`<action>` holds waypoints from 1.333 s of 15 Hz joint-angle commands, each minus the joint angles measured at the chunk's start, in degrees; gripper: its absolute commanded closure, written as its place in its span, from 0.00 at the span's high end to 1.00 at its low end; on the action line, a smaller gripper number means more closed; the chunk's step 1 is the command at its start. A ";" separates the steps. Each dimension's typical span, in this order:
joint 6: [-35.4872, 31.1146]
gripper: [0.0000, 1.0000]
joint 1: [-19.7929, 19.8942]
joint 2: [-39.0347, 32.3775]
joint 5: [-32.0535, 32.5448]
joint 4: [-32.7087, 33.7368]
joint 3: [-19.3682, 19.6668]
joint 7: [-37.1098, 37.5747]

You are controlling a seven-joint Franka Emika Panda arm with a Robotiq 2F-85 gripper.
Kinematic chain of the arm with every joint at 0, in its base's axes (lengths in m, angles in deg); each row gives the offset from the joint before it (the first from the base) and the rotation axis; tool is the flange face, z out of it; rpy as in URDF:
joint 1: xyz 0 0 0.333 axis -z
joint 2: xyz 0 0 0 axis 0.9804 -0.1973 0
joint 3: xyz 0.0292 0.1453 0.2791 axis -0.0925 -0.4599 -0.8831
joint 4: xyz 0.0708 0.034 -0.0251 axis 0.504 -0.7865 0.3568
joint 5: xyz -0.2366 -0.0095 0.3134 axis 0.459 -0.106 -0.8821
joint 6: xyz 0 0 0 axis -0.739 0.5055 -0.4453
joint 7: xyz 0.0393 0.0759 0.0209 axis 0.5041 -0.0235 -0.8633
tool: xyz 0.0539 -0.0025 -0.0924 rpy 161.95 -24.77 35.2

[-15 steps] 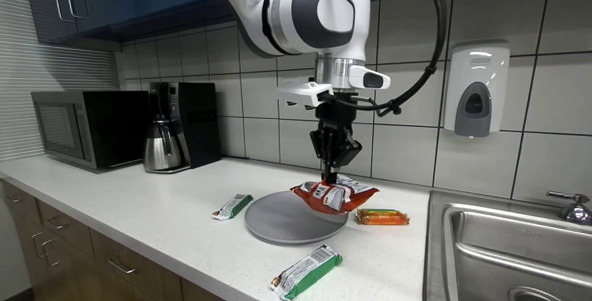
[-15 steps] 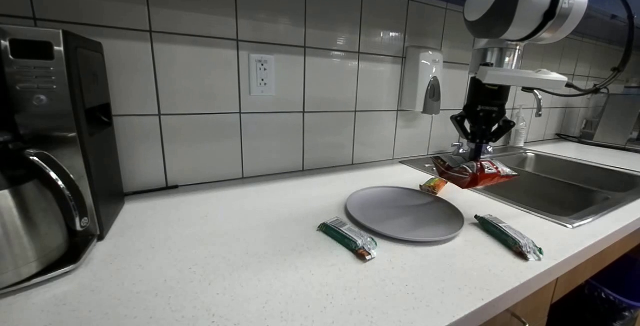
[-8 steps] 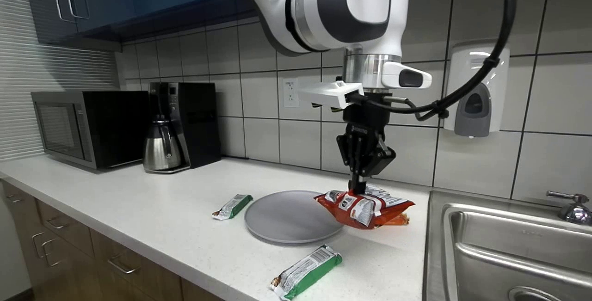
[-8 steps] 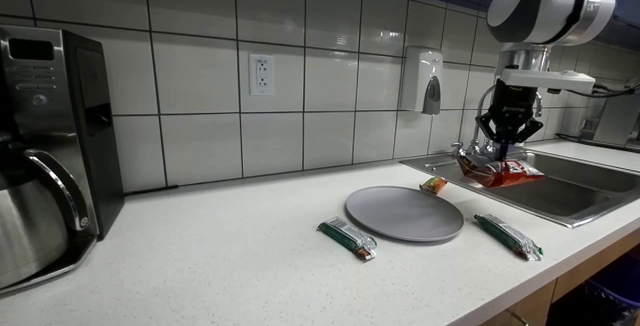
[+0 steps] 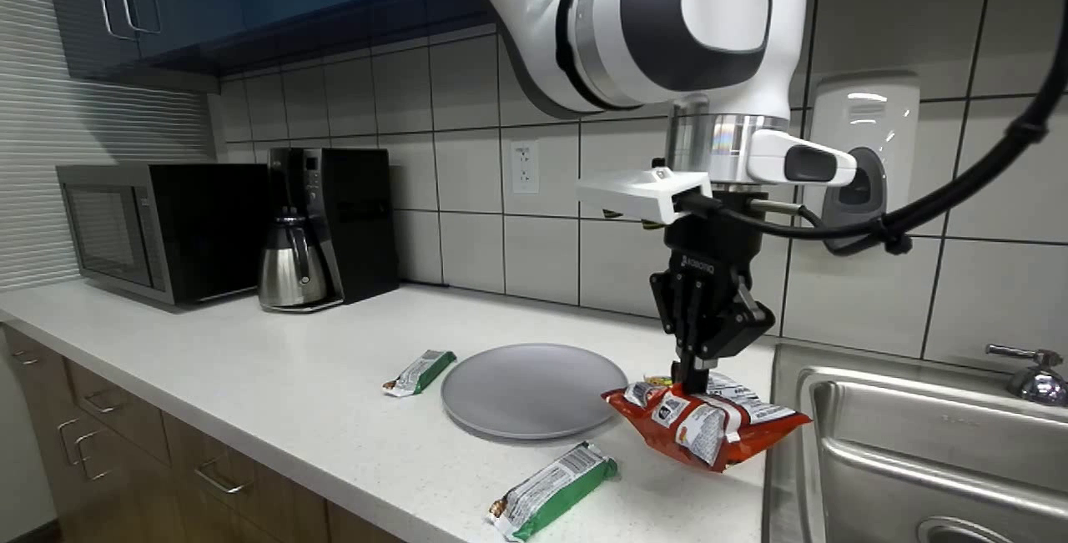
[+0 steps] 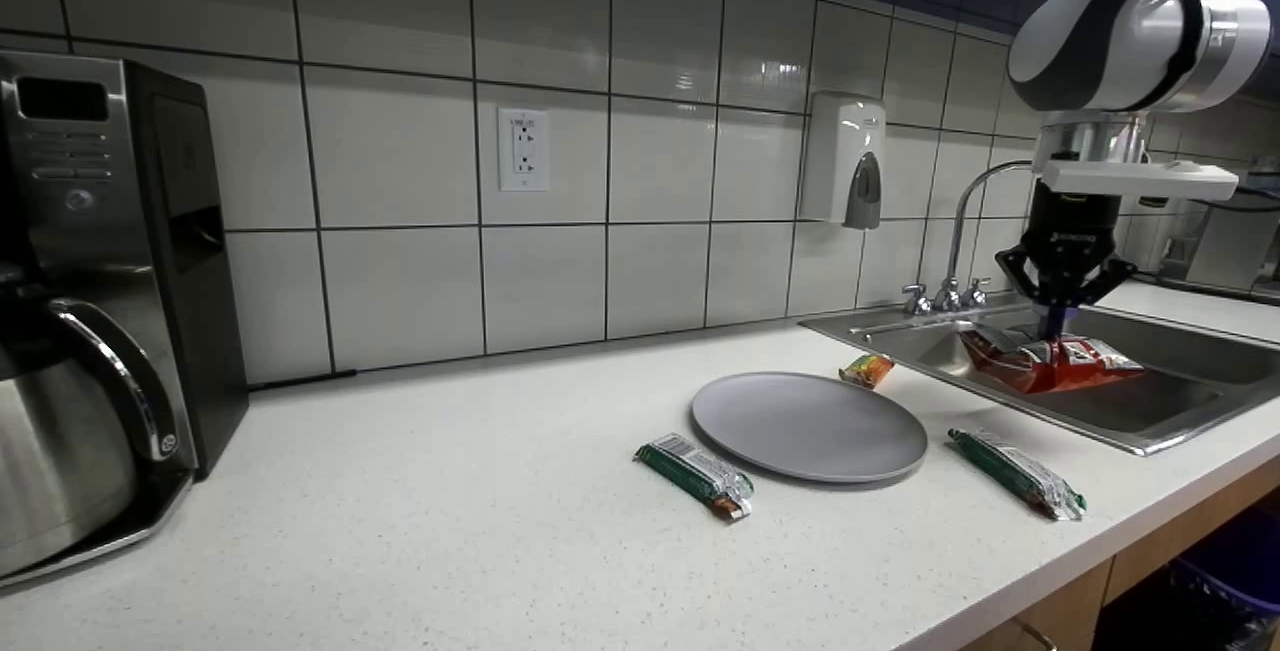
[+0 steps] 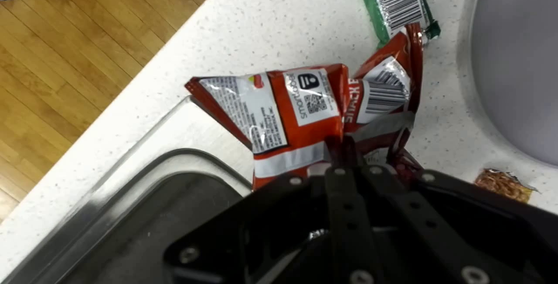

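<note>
Your gripper (image 5: 694,383) has the red snack bag (image 5: 707,434) pinched along its upper middle; the wrist view shows the packaging creased there, with both ends spreading out past the grip. The bag hangs in the air, clear of the grey plate (image 6: 810,428) and over the area by the sink (image 5: 788,485). I judge you to be in the carrying step, with the pick-up done and no release yet.

In an exterior view, the near green bar (image 5: 553,490) lies in front of the plate and the left green bar (image 5: 420,373) beside it, both on the counter (image 5: 334,384). An orange packet (image 6: 866,370) rests just beyond the plate's far right edge in an exterior view.

Your next move seems to call for an even pinch and slow travel, since the bag is soft and may swing or slip. Watch its wide ends around the sink and the near green bar. Any lowering calls for a flat, bare spot, and for letting go only once the underside has support.
</note>
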State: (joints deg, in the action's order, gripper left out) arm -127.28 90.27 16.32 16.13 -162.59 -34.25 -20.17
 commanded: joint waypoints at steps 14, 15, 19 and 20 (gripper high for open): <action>0.14 0.00 0.63 -8.97 1.05 6.28 -0.58 1.17; 0.25 0.00 0.54 -9.35 1.13 6.58 -0.59 1.23; 0.17 0.31 0.13 -9.11 1.41 6.16 -0.68 1.52; 0.13 0.38 -0.01 -8.72 1.45 5.84 -0.72 1.64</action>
State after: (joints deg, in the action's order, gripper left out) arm -127.45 90.42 6.93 16.13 -157.04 -34.55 -20.17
